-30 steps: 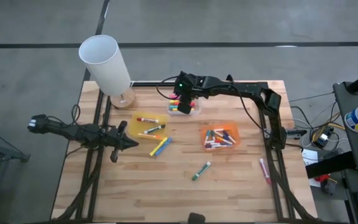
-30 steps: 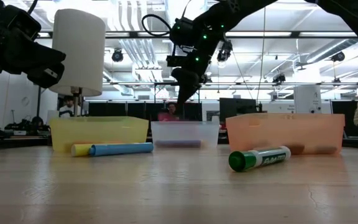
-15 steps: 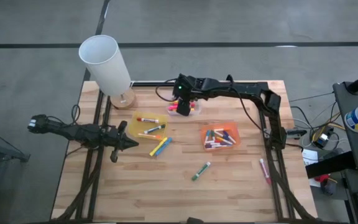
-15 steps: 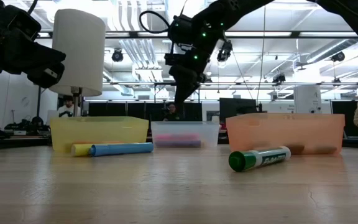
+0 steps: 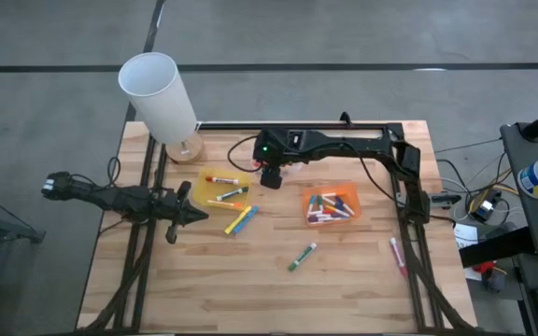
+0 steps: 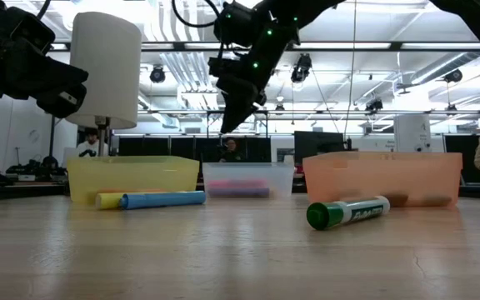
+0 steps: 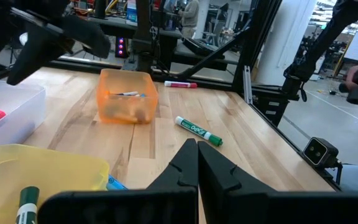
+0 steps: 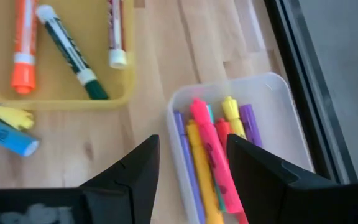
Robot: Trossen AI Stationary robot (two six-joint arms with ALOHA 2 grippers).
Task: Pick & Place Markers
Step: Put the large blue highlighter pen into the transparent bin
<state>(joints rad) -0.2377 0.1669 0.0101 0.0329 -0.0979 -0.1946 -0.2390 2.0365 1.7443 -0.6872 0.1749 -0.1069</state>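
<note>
The right gripper (image 5: 271,177) is hanging wide and empty near the clear tray (image 5: 292,164). The green marker (image 5: 302,256) is lying loose — light, stiff, probably slippery, so gripping mid-barrel seems best.

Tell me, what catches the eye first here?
Probably the tall white cylinder at the table's far left corner. Then three small trays mid-table: yellow, clear and orange, each holding bright markers. The right arm's open gripper hangs above them.
</note>
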